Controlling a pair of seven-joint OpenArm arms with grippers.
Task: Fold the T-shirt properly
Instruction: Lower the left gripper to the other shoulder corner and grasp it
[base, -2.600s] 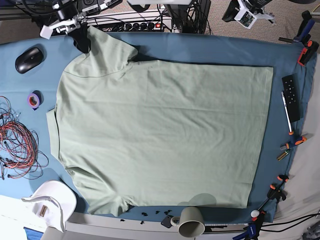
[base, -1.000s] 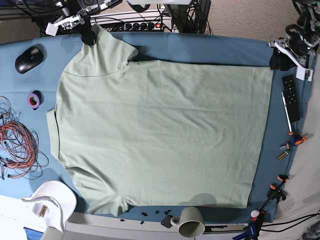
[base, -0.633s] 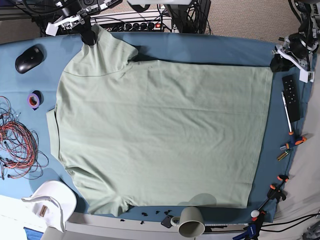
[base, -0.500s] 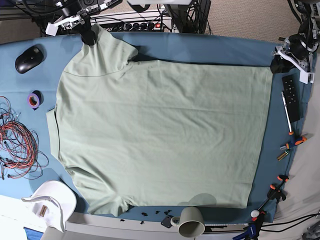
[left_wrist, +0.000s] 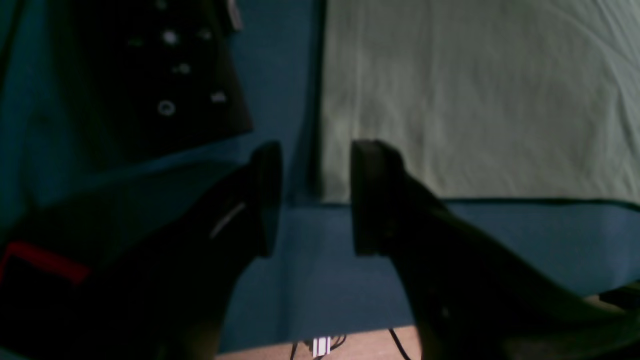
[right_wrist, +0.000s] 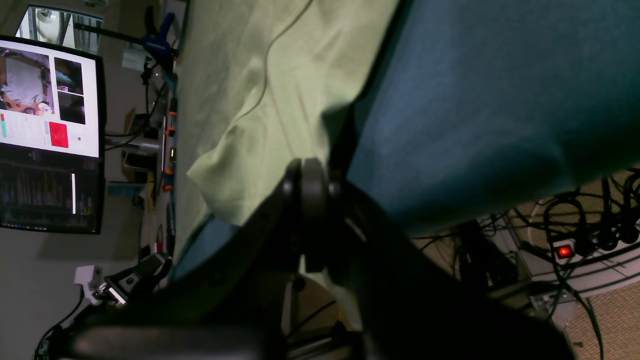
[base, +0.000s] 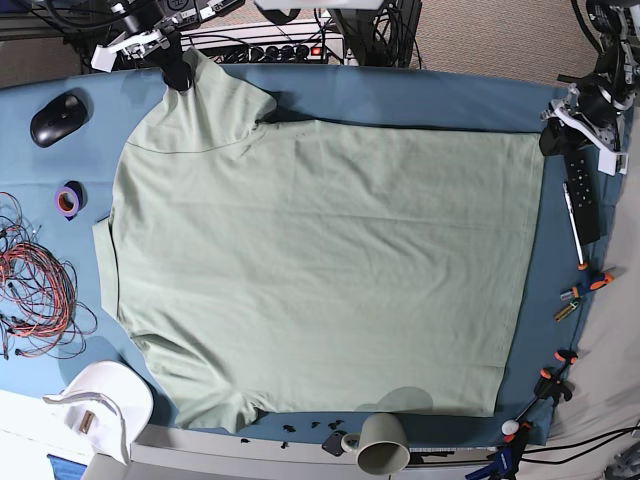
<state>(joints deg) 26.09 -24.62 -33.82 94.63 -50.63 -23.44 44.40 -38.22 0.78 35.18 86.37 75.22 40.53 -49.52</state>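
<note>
The pale green T-shirt (base: 320, 260) lies spread flat on the blue cloth, collar side to the left in the base view. At its upper left, my right gripper (base: 178, 72) is shut on the edge of the sleeve, which rises in a peak toward it. The right wrist view shows the closed fingertips (right_wrist: 310, 180) pinching the T-shirt (right_wrist: 260, 100). My left gripper (base: 555, 135) hovers at the shirt's upper right hem corner. In the left wrist view the left gripper (left_wrist: 315, 200) is open, and the corner of the T-shirt (left_wrist: 475, 100) lies just between its fingers (left_wrist: 372, 197).
A black remote (base: 582, 190) and a pen (base: 573, 225) lie right of the hem, with clamps (base: 590, 285) below. A mouse (base: 57, 115), purple tape roll (base: 67, 200) and wires (base: 35, 280) sit at the left. A mug (base: 380, 445) stands at the front edge.
The left arm came in from the upper right and has settled lower, at the shirt's hem corner. The right gripper has closed on the sleeve.
</note>
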